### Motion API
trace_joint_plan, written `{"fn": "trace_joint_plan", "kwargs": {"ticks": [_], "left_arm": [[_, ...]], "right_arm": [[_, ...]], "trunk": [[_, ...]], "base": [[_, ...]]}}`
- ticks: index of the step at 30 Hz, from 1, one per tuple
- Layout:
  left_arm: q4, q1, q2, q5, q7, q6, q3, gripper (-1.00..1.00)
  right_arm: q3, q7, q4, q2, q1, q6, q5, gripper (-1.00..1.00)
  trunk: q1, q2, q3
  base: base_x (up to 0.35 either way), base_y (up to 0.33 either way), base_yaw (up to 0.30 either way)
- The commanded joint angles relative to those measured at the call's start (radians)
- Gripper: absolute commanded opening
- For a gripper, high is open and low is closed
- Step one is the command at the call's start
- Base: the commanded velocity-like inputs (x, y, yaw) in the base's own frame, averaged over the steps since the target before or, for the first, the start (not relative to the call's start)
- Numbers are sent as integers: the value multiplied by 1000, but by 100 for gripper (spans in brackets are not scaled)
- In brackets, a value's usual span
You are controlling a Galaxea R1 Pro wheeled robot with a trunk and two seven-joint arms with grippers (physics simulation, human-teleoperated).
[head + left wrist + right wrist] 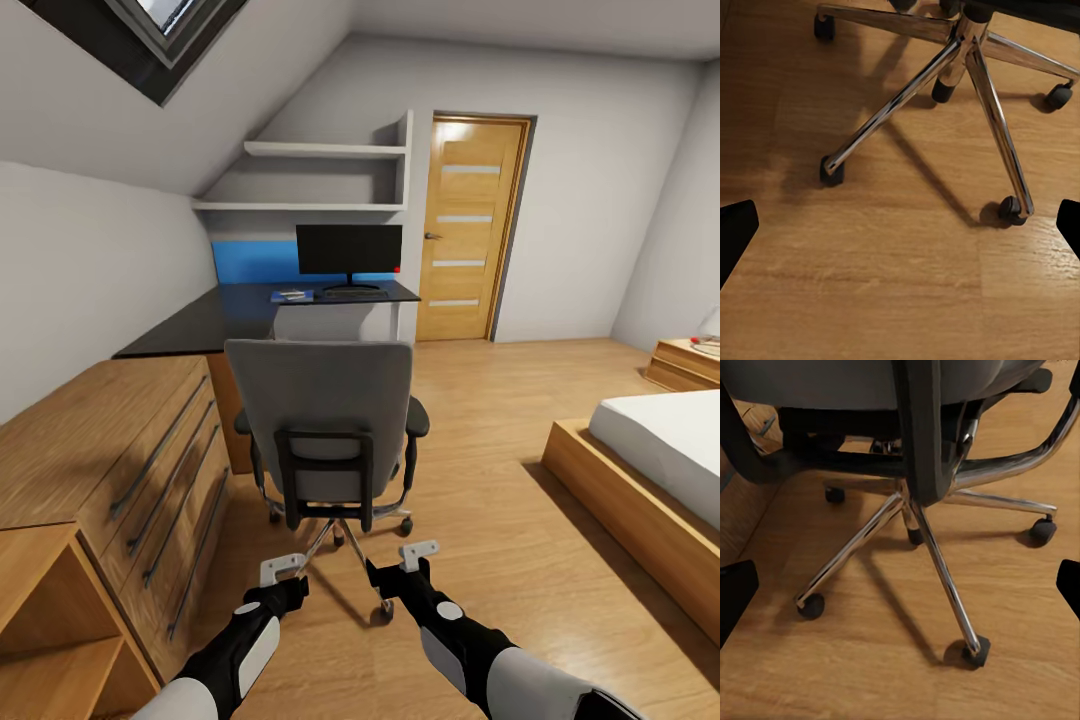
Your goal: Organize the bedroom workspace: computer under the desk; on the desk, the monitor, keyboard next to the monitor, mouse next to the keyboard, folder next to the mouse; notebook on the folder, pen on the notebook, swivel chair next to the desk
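Note:
The grey swivel chair (320, 420) stands right in front of me with its back toward me, between me and the black-topped desk (200, 320). On the desk's far end stand the black monitor (349, 250) and, before it, the keyboard (352, 294). A flat blue folder (292, 296) lies left of the keyboard with something small on top; too far to make out. My left gripper (283, 570) and right gripper (418, 552) hover low behind the chair, both open and empty. The chair's chrome base (960, 45) and casters show in the left wrist view, and the seat and base (922, 510) in the right wrist view.
A light-wood chest of drawers (150, 450) and an open shelf unit (50, 620) line the left side. A bed (660, 460) and nightstand (690, 362) stand at the right. A wooden door (470, 230) is beyond the desk. Wood floor (500, 420) lies open between chair and bed.

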Motion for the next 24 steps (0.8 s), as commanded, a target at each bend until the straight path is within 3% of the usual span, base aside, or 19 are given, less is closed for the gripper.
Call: {"fn": "trace_joint_plan", "kwargs": {"ticks": [1, 16, 24], "left_arm": [[-2, 0, 1, 9, 9, 2, -8, 100], [1, 0, 5, 12, 10, -23, 41, 100], [2, 0, 4, 12, 8, -25, 49, 100]], "right_arm": [[6, 5, 2, 0, -1, -8, -10, 100], [3, 8, 9, -4, -1, -64, -9, 100], [3, 7, 7, -5, -1, -74, -9, 100]], "trunk": [[4, -8, -4], [61, -113, -51], [92, -169, -76]], "base": [[0, 0, 0], [0, 0, 0], [0, 0, 0]]}}
